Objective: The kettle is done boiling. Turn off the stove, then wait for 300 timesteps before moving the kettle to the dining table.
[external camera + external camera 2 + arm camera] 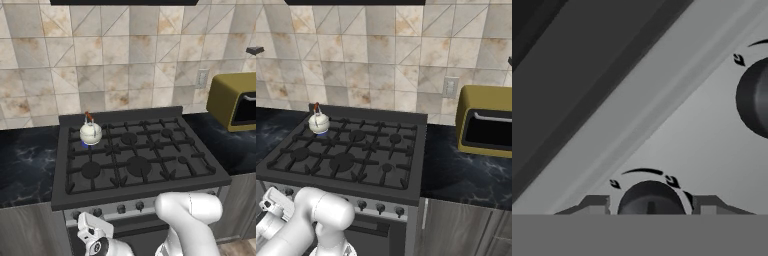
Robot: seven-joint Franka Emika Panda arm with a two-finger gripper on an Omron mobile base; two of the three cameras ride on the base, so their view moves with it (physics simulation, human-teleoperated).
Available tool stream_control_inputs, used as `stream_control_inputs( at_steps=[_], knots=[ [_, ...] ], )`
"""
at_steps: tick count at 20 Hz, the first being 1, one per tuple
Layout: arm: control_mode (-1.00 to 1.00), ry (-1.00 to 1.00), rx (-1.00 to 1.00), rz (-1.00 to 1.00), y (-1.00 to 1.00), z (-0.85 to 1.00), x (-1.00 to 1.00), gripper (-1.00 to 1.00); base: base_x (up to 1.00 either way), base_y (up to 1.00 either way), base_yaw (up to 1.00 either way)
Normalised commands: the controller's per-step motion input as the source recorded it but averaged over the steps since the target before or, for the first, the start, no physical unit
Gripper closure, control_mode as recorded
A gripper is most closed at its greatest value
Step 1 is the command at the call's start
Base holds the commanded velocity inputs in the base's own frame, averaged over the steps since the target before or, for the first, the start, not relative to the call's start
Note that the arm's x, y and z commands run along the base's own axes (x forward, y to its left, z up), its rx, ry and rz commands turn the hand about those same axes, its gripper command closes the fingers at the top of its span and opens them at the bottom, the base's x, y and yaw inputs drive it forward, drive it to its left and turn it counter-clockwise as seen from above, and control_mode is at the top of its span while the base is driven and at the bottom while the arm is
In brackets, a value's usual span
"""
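Note:
The small white-silver kettle (pixel 91 133) (pixel 319 123) with its red-orange handle stands upright on the back left burner of the black stove (pixel 150 172) (pixel 376 165). A faint blue glow shows under it. My gripper (pixel 651 204) (pixel 82 221) (pixel 272 201) is low at the stove's grey front, at the left end of the knob row. Its two fingertips (pixel 594 204) sit open on either side of a dark knob (pixel 651 196). A neighbouring knob (pixel 754 97) lies to the upper right in the hand view. The dining table is out of view.
An olive-yellow toaster oven (pixel 232 102) (pixel 486 122) stands on the black marble counter (pixel 456 175) right of the stove. Another stretch of black counter (pixel 25 165) lies to the left. A tiled wall with a socket (pixel 450 87) runs behind.

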Motion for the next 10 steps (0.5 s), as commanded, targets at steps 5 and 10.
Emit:
stream_control_inputs(
  at_steps=[5,10],
  knots=[
    [-1.00,-0.11,0.36,-0.03,0.00,-0.18,0.00,1.00,0.00,0.00,0.00],
    [-1.00,-0.11,0.36,-0.05,-0.02,-0.14,0.00,1.00,0.00,0.00,0.00]
  ],
)
